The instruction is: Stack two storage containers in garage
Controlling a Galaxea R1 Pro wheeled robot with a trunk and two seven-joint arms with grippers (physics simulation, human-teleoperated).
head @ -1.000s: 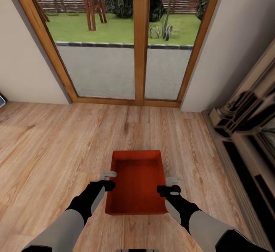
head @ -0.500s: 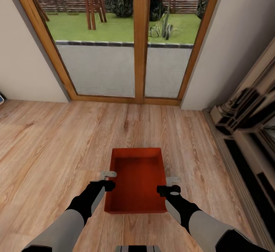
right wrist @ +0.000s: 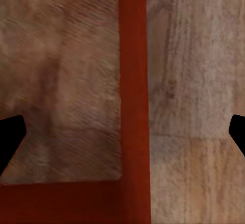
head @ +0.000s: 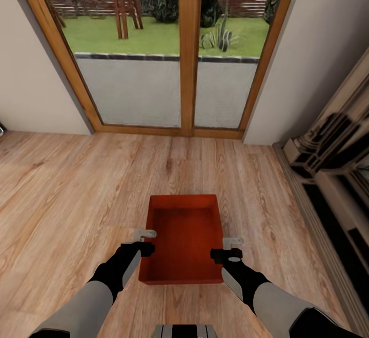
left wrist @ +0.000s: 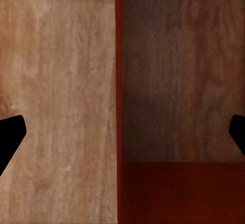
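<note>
One orange-red storage container [head: 182, 238] lies open-top on the light wood plank floor of the living room, straight ahead of me. My left gripper [head: 145, 241] is at its left long wall, open. In the left wrist view the wall [left wrist: 119, 81] runs between the widely spread fingers [left wrist: 10, 137]. My right gripper [head: 231, 247] is at the right long wall, also open, and that wall [right wrist: 133, 81] passes between its fingers [right wrist: 10, 137]. The fingers do not touch the walls. The bin is empty. The garage is out of view.
A wood-framed glass double door [head: 187, 71] faces me, with a garden beyond. Beige walls flank it. A dark low cabinet [head: 333, 184] runs along the right wall. My own base [head: 184, 330] shows at the picture's bottom edge. Plank floor [head: 66, 189] spreads to the left.
The whole head view has shifted: door, floor and container sit a little higher in the picture, and more of my base shows. Both grippers keep their places beside the container, still open.
</note>
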